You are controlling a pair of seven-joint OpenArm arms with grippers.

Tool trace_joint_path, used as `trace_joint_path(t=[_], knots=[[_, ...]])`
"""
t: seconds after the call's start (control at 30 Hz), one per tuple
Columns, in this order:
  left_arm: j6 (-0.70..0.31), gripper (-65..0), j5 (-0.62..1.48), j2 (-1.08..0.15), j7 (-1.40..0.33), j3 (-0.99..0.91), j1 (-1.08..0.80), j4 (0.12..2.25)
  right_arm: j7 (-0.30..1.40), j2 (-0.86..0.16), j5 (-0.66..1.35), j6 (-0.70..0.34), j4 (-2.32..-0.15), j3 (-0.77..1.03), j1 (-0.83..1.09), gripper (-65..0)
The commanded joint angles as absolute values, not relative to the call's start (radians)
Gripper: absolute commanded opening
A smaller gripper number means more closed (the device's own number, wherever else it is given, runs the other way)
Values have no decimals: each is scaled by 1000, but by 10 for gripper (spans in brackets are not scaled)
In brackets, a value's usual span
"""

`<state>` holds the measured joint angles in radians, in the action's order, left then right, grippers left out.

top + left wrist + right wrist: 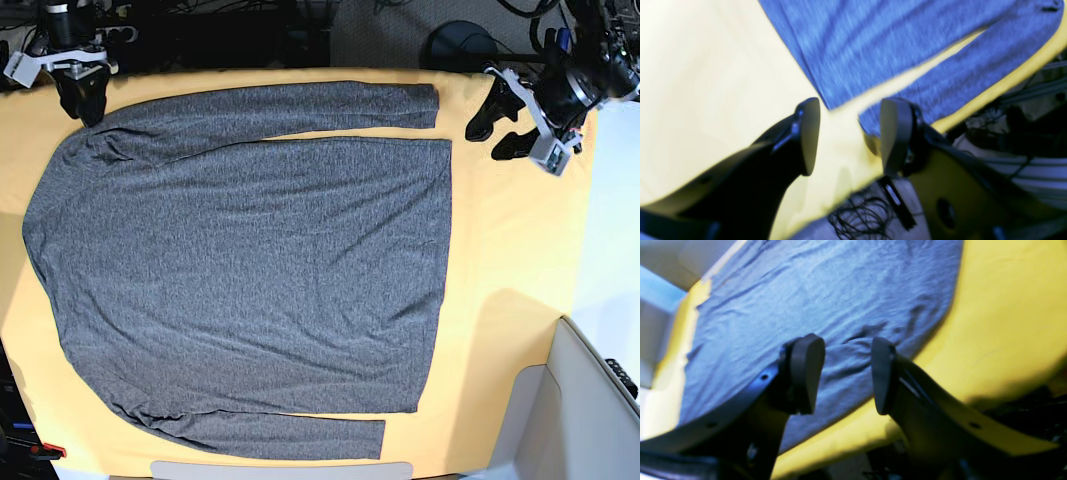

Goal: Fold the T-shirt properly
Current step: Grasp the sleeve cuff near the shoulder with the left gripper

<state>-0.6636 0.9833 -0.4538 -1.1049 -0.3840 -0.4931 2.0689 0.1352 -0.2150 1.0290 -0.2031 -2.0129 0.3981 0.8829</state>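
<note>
The heather-grey T-shirt [250,260] lies spread flat on the yellow-orange table cloth [510,250], both long sleeves stretched along its body. My left gripper [495,130] is open and empty, just off the upper sleeve's cuff and the hem corner. In the left wrist view the left gripper [850,136] hovers over cloth [706,83] at the edge of the shirt [873,40]. My right gripper [85,105] is at the upper shoulder. In the right wrist view the right gripper [845,373] is open above the shirt [806,290], touching nothing I can see.
The table edge runs close behind the left gripper, with loose black cables [857,216] below it. A white box-like object [590,400] stands off the table's lower right corner. A black round base [460,45] sits behind the far edge.
</note>
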Motion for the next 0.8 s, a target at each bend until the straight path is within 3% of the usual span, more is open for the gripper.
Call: trace_joint_path(t=[0.0, 0.07, 0.53, 0.77], knots=[[-674, -336, 1001, -458, -1153, -401, -473, 2078, 136, -208, 1040, -209, -2026, 404, 883, -388], [-676, -327, 1004, -456, -1230, -397, -418, 2055, 194, -183, 1041, -209, -2023, 406, 854, -388], [-667, -327, 1000, -338, -1244, -331, -392, 1821, 394, -199, 1040, -211, -1859, 516, 665, -388], [-570, -327, 1003, -306, -1245, -220, -390, 1821, 507, -197, 1033, -211, -1825, 601, 610, -388]])
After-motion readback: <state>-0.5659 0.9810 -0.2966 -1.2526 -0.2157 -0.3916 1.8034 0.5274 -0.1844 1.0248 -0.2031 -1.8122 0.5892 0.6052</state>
